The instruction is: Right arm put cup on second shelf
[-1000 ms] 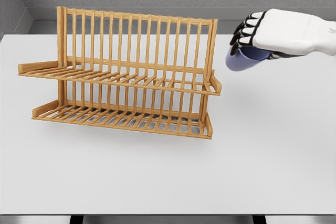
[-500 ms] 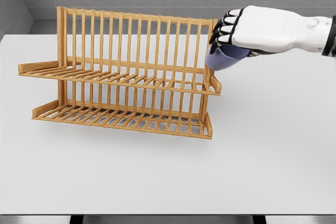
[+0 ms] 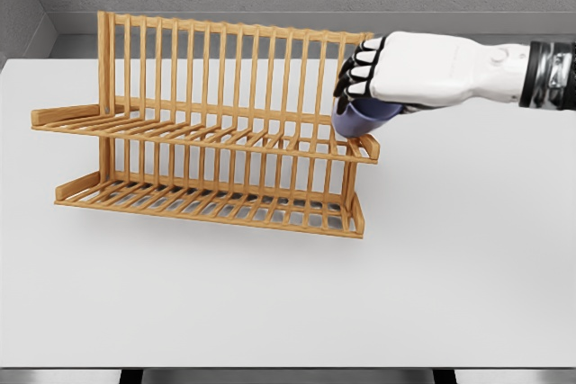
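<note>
A blue cup point(image 3: 360, 120) hangs tilted in my right hand point(image 3: 358, 87), whose fingers are curled over its top. It sits just above the right end of the upper shelf point(image 3: 207, 136) of a two-tier wooden dish rack point(image 3: 216, 123), close to the shelf's end stop point(image 3: 370, 145). Whether the cup touches the slats I cannot tell. The hand hides most of the cup's upper part. The lower shelf point(image 3: 207, 200) holds nothing. My left arm does not show.
The rack stands on a white table point(image 3: 288, 294), left of centre. A tall slatted back rises behind both shelves. A grey wall runs along the table's far edge.
My right hand has carried the cup leftward and down, from beside the rack's right post to over the right end of the upper shelf.
</note>
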